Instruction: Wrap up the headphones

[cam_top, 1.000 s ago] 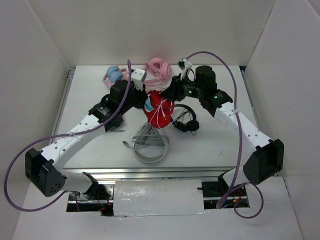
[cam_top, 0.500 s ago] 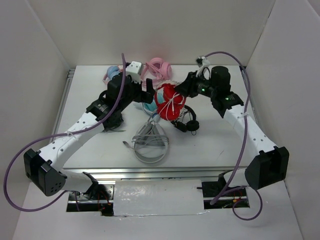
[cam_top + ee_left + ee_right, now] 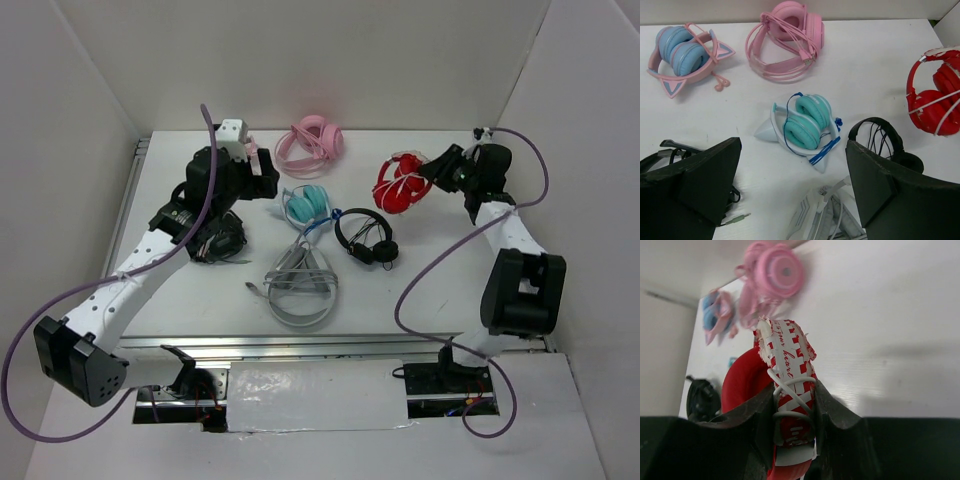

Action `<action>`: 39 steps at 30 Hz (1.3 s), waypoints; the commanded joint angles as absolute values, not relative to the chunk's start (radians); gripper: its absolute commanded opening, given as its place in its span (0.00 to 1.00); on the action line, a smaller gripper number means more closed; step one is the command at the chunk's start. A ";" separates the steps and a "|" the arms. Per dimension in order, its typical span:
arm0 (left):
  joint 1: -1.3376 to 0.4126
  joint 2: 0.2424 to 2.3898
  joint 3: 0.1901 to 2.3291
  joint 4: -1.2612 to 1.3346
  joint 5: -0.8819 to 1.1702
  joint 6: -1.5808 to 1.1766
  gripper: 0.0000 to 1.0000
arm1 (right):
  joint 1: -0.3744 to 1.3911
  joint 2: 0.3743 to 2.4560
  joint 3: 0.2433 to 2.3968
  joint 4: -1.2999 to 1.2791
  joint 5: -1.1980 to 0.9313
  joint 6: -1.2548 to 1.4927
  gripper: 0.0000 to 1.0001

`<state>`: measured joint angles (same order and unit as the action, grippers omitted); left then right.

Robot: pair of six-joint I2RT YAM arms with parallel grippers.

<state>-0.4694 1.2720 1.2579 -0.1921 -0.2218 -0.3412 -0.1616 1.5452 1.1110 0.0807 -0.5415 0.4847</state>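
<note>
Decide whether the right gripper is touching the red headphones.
Touching. The right wrist view shows the right gripper clamped on the red headphones' cable-wrapped headband.

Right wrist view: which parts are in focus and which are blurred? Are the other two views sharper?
Right wrist view: the red headphones in the right gripper are sharp, the pink headphones behind are blurred; left wrist view: sharp, evenly lit, soft shadows; top external view: sharp, no glare.
</note>
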 commanded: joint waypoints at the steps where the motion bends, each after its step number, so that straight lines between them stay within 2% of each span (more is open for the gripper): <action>1: -0.427 1.236 1.217 -0.115 -0.149 -0.373 0.99 | -0.186 1.627 1.104 0.283 -0.519 0.586 0.00; 9: -0.357 1.259 1.157 -0.069 -0.068 -0.373 0.99 | -0.222 1.882 1.203 0.299 -0.483 0.575 0.01; 12: -0.345 1.262 1.141 -0.048 -0.046 -0.373 0.99 | -0.248 1.939 1.249 0.291 -0.543 0.606 0.03; 16: -0.333 1.262 1.129 -0.034 -0.029 -0.379 0.99 | -0.268 1.974 1.327 0.189 -0.519 0.591 0.01; 23: -0.322 1.259 1.126 -0.020 -0.011 -0.377 0.99 | -0.287 1.999 1.385 0.114 -0.494 0.562 0.16; 24: -0.324 1.261 1.124 -0.020 -0.011 -0.377 0.99 | -0.287 2.002 1.390 0.101 -0.495 0.560 0.25; 26: -0.324 1.258 1.118 -0.017 -0.014 -0.380 0.99 | -0.290 2.014 1.408 0.078 -0.503 0.552 0.34; 27: -0.322 1.256 1.117 -0.015 -0.017 -0.382 0.99 | -0.296 2.019 1.417 0.063 -0.509 0.554 0.47; 28: -0.322 1.256 1.115 -0.017 -0.020 -0.380 0.99 | -0.299 2.022 1.420 0.057 -0.521 0.554 0.52; 37: -0.321 1.246 1.109 -0.029 -0.028 -0.387 0.99 | -0.350 2.076 1.467 -0.051 -0.581 0.520 0.56; 38: -0.321 1.244 1.108 -0.026 -0.023 -0.388 0.99 | -0.350 2.066 1.457 -0.049 -0.577 0.506 0.61; 39: -0.321 1.244 1.109 -0.028 -0.018 -0.387 0.99 | -0.350 2.063 1.454 -0.049 -0.572 0.499 0.62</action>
